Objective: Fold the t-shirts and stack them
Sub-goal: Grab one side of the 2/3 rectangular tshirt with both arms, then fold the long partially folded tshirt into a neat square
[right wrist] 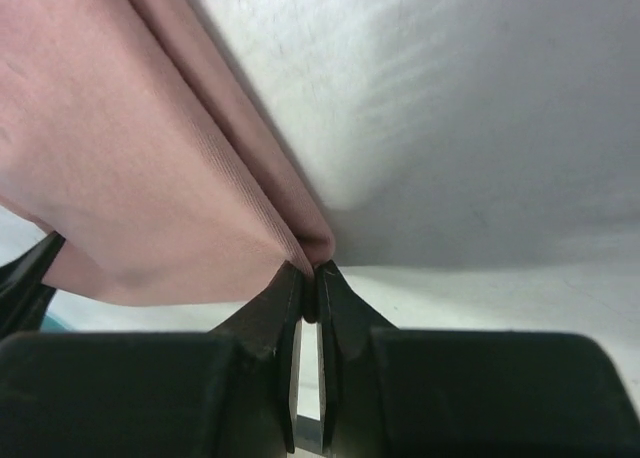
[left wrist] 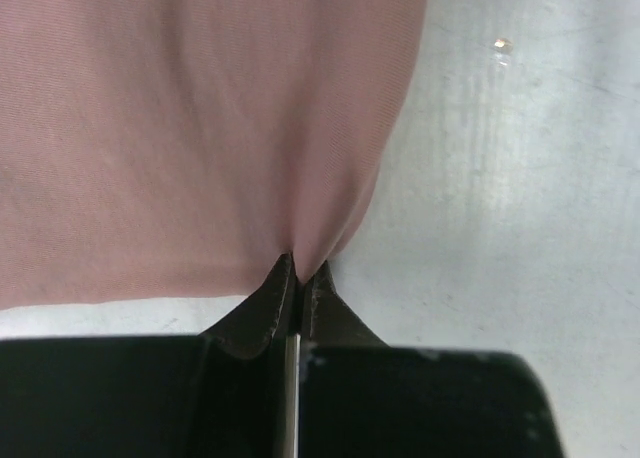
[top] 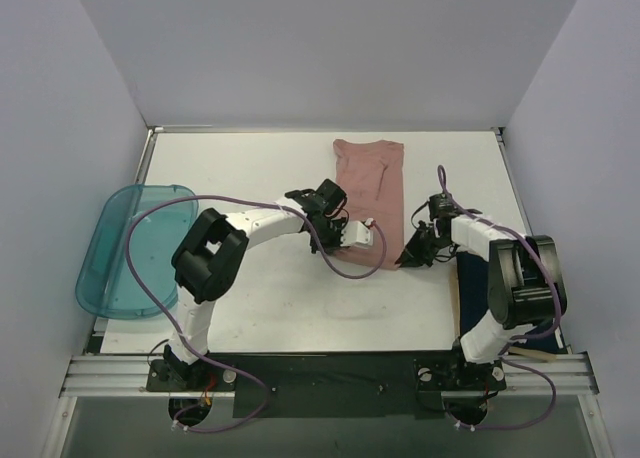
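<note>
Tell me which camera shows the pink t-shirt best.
The top external view: it shows the pink t-shirt nearly whole on the table. Each wrist view shows only a close patch of cloth pinched in the left gripper or right gripper.

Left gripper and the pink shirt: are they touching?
Touching. Left wrist view shows the left gripper shut on a bunched edge of the pink shirt.

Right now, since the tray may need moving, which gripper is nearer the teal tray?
Left. The left gripper pinches the pink t-shirt mid-table, right of the teal tray; the right gripper holds the same shirt even farther right.
</note>
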Controlling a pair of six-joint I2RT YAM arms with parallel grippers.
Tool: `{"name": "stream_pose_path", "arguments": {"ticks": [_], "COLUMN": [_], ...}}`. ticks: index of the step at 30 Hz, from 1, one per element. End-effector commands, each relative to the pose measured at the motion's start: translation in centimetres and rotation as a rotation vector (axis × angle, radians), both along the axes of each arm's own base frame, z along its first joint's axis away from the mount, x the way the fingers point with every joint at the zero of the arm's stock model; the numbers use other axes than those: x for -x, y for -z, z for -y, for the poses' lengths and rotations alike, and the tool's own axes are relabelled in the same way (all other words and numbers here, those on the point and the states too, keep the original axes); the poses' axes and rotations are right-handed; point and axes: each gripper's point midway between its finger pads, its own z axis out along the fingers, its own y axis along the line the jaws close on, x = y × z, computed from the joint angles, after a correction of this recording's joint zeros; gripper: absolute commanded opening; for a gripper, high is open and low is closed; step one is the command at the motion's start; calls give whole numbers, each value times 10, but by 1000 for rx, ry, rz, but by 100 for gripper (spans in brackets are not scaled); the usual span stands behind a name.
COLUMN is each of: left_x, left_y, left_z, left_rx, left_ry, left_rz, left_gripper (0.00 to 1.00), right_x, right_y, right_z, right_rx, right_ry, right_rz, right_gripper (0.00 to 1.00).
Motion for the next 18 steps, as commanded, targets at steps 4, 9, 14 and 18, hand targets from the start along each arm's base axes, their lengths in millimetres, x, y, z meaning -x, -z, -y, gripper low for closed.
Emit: {"name": "stream_pose_path", "arguments": {"ticks": [4, 9, 14, 18], "left_x": [56, 114, 190, 224], "left_y": [-55, -104, -148, -171], "left_z": [-32, -56, -98, -111], "left_rx": [-47, -45, -46, -26], "left_ry": [51, 161, 266, 268], "left_rz": [-176, -260, -433, -505], "left_gripper": [0, 0, 0, 0], "right_x": [65, 120, 184, 210], "right_y": [-34, -73, -106, -133], "right_z": [2, -13, -25, -41], "right_rx": [61, -9, -41, -119], "right_ry": [-260, -382, -516, -545], "right_rz": [-56, -50, -78, -48], "right_gripper": [0, 0, 0, 0]}}
